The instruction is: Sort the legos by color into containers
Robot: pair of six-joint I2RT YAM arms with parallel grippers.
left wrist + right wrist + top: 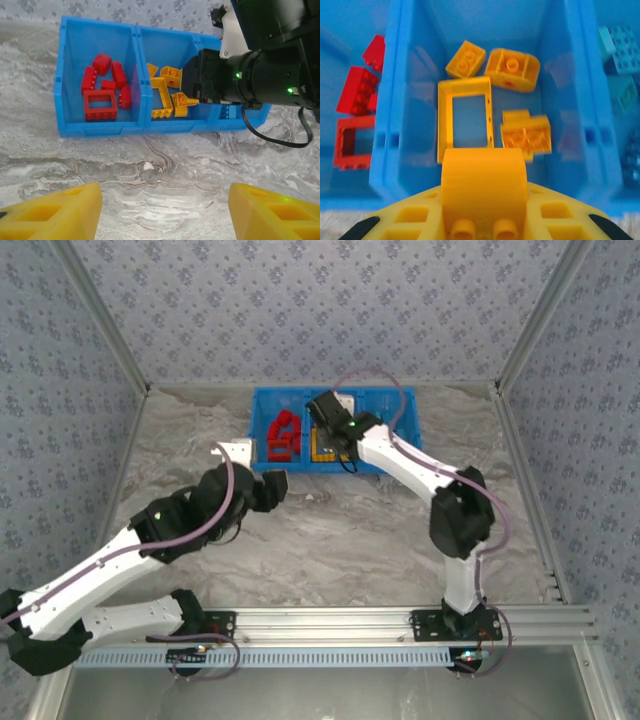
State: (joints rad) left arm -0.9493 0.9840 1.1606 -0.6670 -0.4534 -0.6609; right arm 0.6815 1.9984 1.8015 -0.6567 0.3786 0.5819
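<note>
Three-compartment bright blue plastic bin [95, 131] held red studded bricks [90, 80] left, yellow-orange bricks [525, 135] middle. Right hand [484, 222] hovered over middle compartment, grasping rounded yellow-orange brick [482, 177]. Left hand [165, 210] hung released above grey marbled worktop [165, 165].

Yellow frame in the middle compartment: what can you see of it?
The yellow frame is an open rectangle of glossy plastic, thin walls around an empty middle where the bin's blue floor shows. It lies flat by the compartment's left wall. A small yellow brick sits at its far end, perhaps touching; its near end is hidden.
</note>
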